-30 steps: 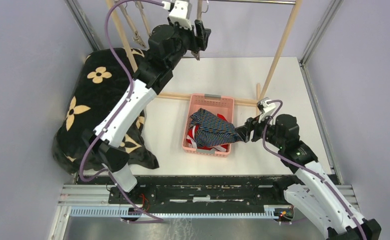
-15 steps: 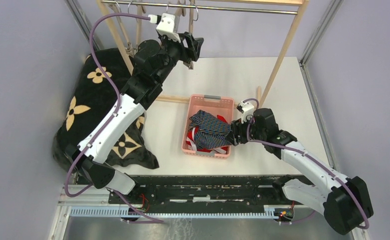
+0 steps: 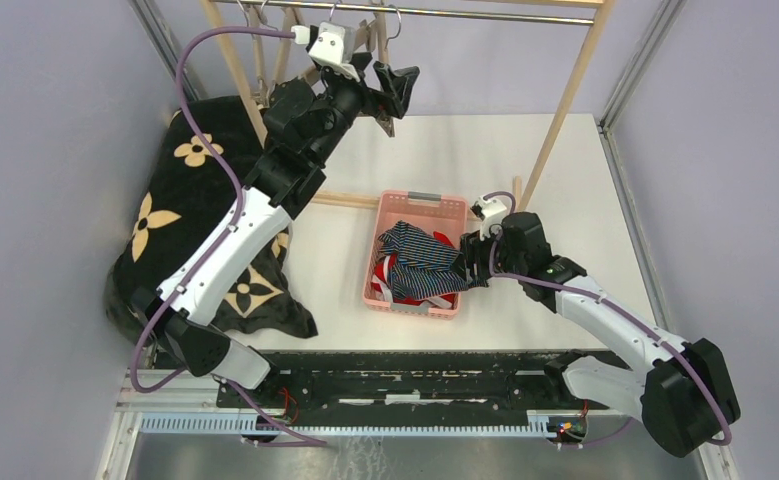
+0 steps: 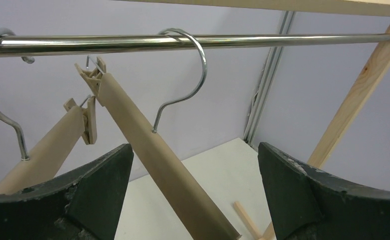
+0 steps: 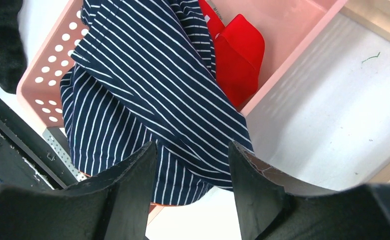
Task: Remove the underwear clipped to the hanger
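The dark blue striped boxers (image 3: 420, 262) lie on top in the pink basket (image 3: 422, 198), with one edge hanging over its near right rim (image 5: 182, 150). The red briefs (image 5: 240, 55) lie under them. I cannot make out the grey-and-white striped briefs. My right gripper (image 3: 470, 268) is open just above the boxers' hanging edge (image 5: 191, 147). My left gripper (image 3: 390, 95) is raised to the metal rail (image 4: 182, 42), open (image 4: 193, 150), with a bare tan hanger (image 4: 157, 165) between its jaws. A second bare hanger (image 4: 47, 150) hangs to the left. No cloth is on their clips.
A black blanket with tan flowers (image 3: 195, 220) covers the table's left side. The wooden rack's slanted post (image 3: 560, 105) and floor bar (image 3: 345, 193) stand behind the basket. Metal frame posts (image 3: 625, 80) line the back corners.
The left gripper has shifted slightly left under the rail. The right arm has swung its elbow outward while its gripper moved a little left, closer over the basket's right rim.
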